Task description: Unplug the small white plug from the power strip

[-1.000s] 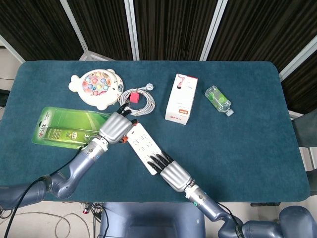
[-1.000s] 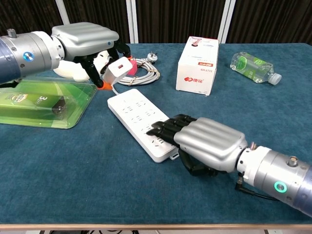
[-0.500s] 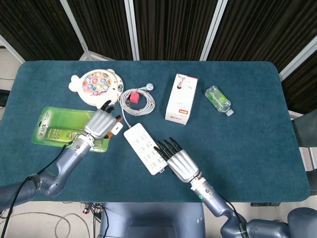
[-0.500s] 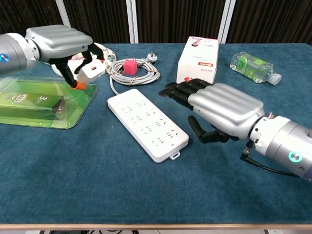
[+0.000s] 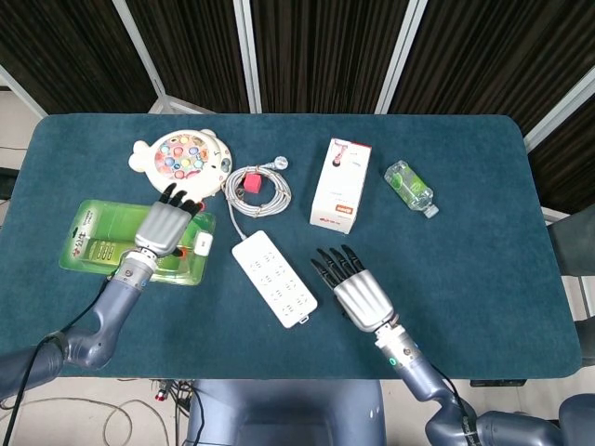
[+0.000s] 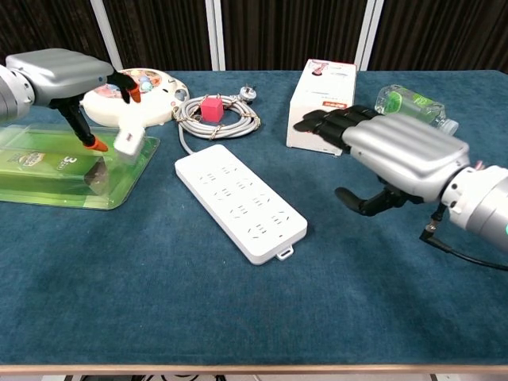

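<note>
Left hand (image 6: 59, 75) fingers spread, we see the small white plug (image 6: 128, 142) free of the power strip (image 6: 238, 200) over the green package's right edge, light and rigid, best pinched by its flat sides, while our right hand (image 6: 401, 155) hovers open.

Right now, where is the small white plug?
In the head view the small white plug is left of the power strip, out of its sockets, by the left hand at the green package's edge.

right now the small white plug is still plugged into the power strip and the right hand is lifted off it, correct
Not quite. The chest view shows the small white plug already out of the power strip, at the left hand's fingers over the green package. The right hand is indeed lifted off it.
</note>
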You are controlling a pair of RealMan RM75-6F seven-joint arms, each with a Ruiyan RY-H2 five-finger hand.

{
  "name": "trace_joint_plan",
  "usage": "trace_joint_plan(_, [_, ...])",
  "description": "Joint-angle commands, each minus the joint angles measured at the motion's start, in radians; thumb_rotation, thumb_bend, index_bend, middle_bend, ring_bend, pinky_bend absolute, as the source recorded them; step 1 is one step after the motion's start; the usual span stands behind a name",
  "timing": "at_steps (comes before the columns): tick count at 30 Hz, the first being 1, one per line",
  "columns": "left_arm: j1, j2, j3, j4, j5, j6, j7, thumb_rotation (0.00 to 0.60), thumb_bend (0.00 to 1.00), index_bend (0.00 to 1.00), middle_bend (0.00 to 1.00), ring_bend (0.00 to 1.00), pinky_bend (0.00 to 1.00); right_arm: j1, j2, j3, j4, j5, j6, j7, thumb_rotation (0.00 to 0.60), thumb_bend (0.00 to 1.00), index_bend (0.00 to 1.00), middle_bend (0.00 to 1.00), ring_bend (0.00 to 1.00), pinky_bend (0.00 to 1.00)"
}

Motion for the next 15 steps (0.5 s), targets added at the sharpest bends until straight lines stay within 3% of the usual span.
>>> trace_joint_plan(1, [0.018, 0.000, -0.010, -0.011, -0.012, 0.028, 0.002, 0.600, 0.06, 0.18, 0.20, 0.07, 0.00, -0.011, 0.021, 0.008, -0.008, 0.008, 0.017, 0.004, 0.600, 0.53, 0.00, 0.01, 0.00, 0.04])
trace_joint_plan(8, [0.072, 0.047, -0.007, -0.083, -0.001, 0.096, -0.020, 0.600, 0.07, 0.17, 0.17, 0.06, 0.00, -0.048, 0.097, 0.021, -0.037, 0.020, 0.069, 0.030, 0.600, 0.46, 0.00, 0.00, 0.00, 0.01])
trace_joint_plan(15, [0.197, 0.121, 0.041, -0.205, 0.075, 0.247, -0.097, 0.600, 0.06, 0.12, 0.13, 0.03, 0.00, -0.117, 0.194, 0.026, -0.072, 0.032, 0.158, 0.085, 0.600, 0.35, 0.00, 0.00, 0.00, 0.00])
